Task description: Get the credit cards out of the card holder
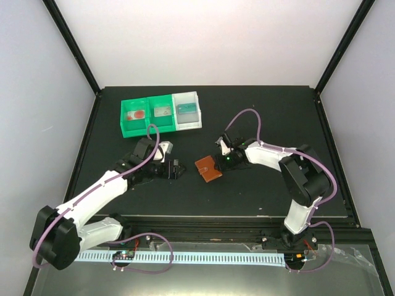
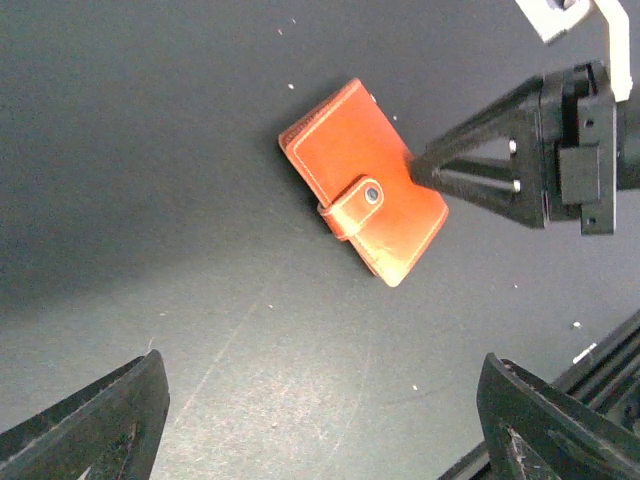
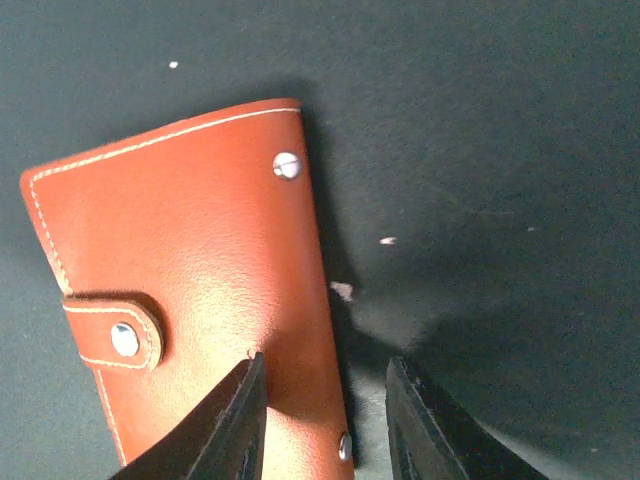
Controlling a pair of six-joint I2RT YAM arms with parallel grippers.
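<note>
From above, you had the closed brown card holder [image 1: 208,169] lying flat mid-table, with the left gripper [image 1: 176,169] at its 9 o'clock and the right gripper [image 1: 220,159] at its 2 o'clock. Your left wrist camera showed the left jaws spread wide, holding nothing. Your right wrist camera showed those jaws parted, straddling the holder's long edge, its tab snapped shut.

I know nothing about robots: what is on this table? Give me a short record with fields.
Holder: flat brown leather card holder, lying on black table, tab snapped shut
Cards: none in view
Right gripper: jaws slightly apart, over the holder's edge
Left gripper: wide open, empty
At back: green plastic bin, white plastic bin
</note>
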